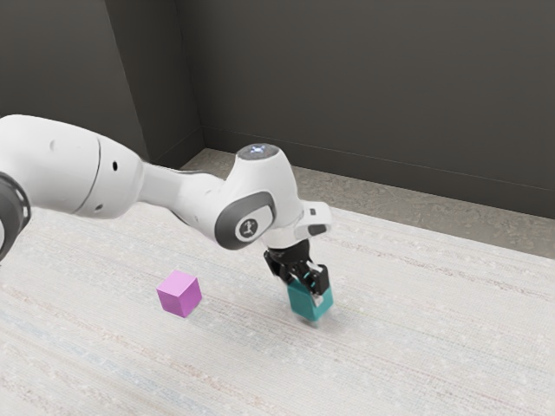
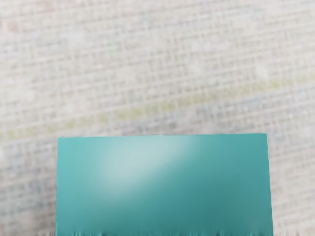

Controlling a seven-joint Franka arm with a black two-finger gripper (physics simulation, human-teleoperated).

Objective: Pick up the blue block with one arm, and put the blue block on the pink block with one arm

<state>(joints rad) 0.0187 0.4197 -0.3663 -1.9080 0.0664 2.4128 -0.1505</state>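
Dark grey walls stand behind a pale desk (image 1: pixel 416 347) with a woven look. On the exterior view, the white arm (image 1: pixel 173 195) comes in from the left and bends down to the desk. At its end the black tool (image 1: pixel 308 282) points down and is clenched on the blue block (image 1: pixel 303 303), with one finger on each side of it. The block looks more green-blue than blue, and it sits a bit tilted in the grip. It is right under the tool, very low over the desk, and I cannot tell if it is touching the desk or just off it. The wrist view has the same block (image 2: pixel 162 184) big and close under the hand, with the woven desk (image 2: pixel 157 64) past it. The pink block (image 1: pixel 179 293) sits on the desk by itself, well apart from the tool, off to the tool's side toward the exterior view's left, which is the side the arm comes from. It is at about the same level as the blue block, with bare desk between them. So I think the next move is to lift the blue block up, carry it sideways back toward the arm's side, stop right over the pink block, and set it down on top. The blue block has to go higher than the pink one first, or it could bump it away.
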